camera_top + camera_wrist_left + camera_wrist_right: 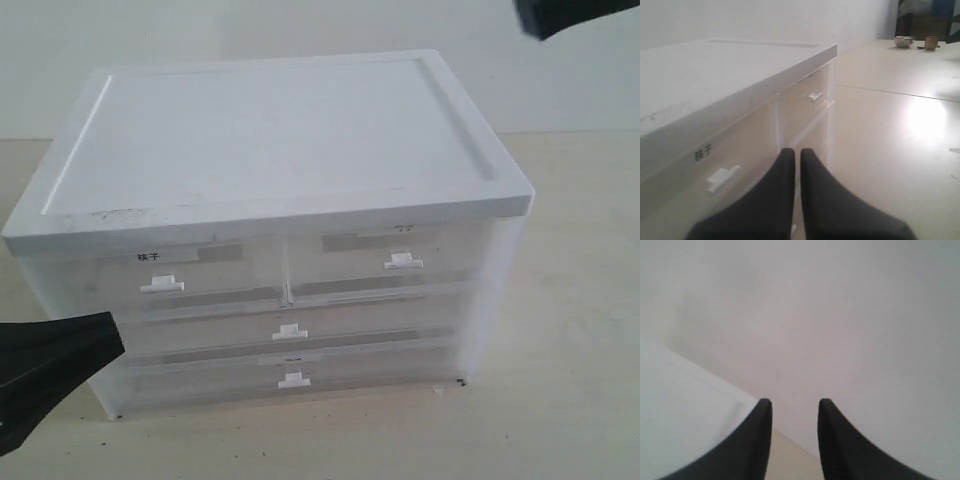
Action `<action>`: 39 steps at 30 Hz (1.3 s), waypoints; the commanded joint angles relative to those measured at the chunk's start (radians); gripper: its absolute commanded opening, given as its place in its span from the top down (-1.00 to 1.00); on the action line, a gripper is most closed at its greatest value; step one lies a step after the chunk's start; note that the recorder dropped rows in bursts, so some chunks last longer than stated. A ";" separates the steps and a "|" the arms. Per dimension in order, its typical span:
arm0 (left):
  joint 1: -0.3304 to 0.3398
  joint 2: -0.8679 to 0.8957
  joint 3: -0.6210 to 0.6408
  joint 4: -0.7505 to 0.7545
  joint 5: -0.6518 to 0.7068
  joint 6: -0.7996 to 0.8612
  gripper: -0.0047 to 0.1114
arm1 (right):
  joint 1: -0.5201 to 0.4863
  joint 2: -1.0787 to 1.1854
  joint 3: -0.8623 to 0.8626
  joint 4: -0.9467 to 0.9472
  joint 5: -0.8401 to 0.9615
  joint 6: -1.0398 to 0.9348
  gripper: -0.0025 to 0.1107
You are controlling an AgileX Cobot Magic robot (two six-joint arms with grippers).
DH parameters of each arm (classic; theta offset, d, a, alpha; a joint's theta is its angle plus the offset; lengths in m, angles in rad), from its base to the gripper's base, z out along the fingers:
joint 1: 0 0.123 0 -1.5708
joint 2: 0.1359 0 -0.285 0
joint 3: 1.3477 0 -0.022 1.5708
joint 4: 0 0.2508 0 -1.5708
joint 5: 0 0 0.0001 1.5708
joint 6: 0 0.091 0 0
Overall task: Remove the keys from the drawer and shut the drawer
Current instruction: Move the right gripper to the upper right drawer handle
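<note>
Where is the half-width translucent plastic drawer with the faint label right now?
Exterior view: the faint-labelled translucent drawer sits shut on the right of the top row of the white plastic cabinet, beside the dark-labelled half-width drawer.

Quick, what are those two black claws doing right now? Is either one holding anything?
Left claw: closed, holding nothing.
Right claw: open, holding nothing.
</note>
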 commanded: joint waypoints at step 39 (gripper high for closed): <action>0.002 0.004 0.005 0.038 -0.017 -0.007 0.84 | 0.627 0.165 0.274 -2.940 1.054 2.478 0.45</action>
